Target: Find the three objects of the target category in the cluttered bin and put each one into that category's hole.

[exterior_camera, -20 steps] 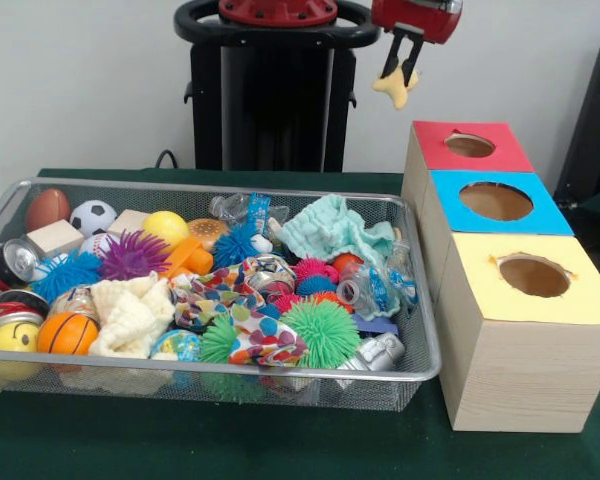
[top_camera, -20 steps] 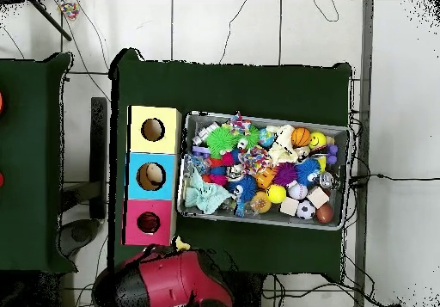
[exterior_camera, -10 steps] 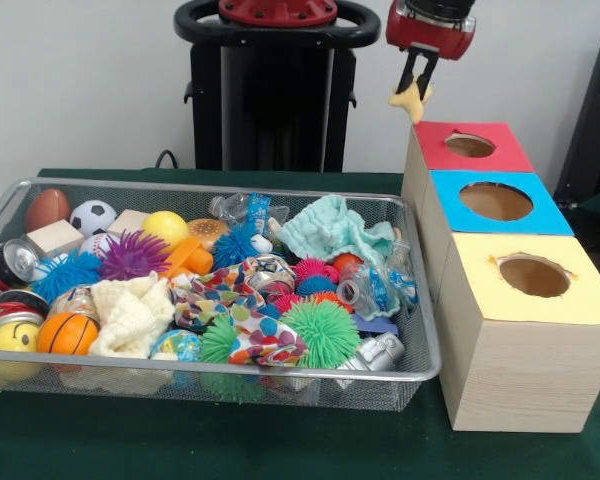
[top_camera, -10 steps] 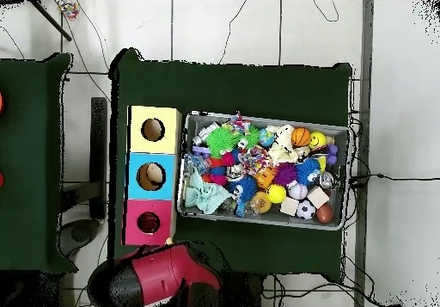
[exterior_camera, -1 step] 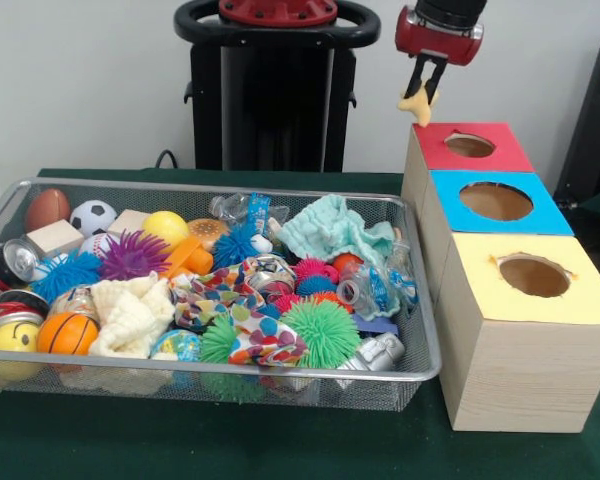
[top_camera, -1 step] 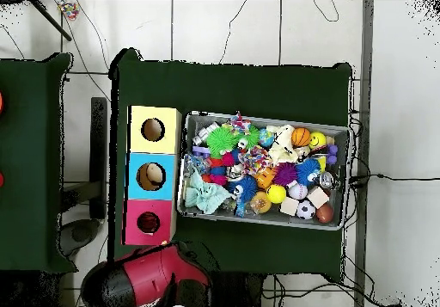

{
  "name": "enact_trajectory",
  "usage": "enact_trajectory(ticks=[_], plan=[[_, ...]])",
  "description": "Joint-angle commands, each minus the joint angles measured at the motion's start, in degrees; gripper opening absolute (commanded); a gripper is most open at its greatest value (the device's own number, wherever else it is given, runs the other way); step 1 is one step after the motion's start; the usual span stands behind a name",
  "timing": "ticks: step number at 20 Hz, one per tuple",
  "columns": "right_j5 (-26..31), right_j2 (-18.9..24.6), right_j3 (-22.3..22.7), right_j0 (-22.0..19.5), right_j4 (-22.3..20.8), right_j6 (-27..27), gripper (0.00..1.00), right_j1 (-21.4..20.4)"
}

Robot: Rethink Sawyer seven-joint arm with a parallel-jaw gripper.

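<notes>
In the front view the gripper (exterior_camera, -1 step: pixel 421 92) hangs at about one o'clock, its dark jaws drawn close together and clamped on a small pale yellow toy (exterior_camera, -1 step: pixel 416 102) that dangles from their tips. The toy hangs in the air just above the far-left corner of the red-topped box (exterior_camera, -1 step: pixel 468 146), clear of the lid and to the nine o'clock side of its round hole (exterior_camera, -1 step: pixel 470 146). That box heads a row of three touching wooden boxes: the blue-topped box (exterior_camera, -1 step: pixel 495 202) comes next and the yellow-topped box (exterior_camera, -1 step: pixel 533 277) sits nearest, toward four o'clock. On the green worktop (exterior_camera, -1 step: pixel 210 445), just beside the row at its nine o'clock side, stands the wire mesh bin (exterior_camera, -1 step: pixel 416 345), heaped with spiky balls, sports balls, cloths, cans and wooden blocks. In the overhead view only the red arm (top_camera, -1 step: pixel 148 278) shows, at about seven o'clock, just below the red-topped box; the jaws cannot be made out there.
</notes>
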Motion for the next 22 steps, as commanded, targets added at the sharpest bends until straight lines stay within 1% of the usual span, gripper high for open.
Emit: enact_trajectory(ticks=[1,7,12,15,22], plan=[[-0.9,3.0,-5.4,0.9,1.9,5.5,0.00,1.4],[0.5,2.3,-6.0,2.2,2.2,6.2,0.00,1.1],[1.0,1.5,-6.8,3.7,2.9,7.6,0.00,1.7],[2.4,1.5,-8.5,3.4,3.4,7.1,0.00,2.3],[3.4,0.2,-10.5,2.6,3.5,7.2,0.00,3.8]])
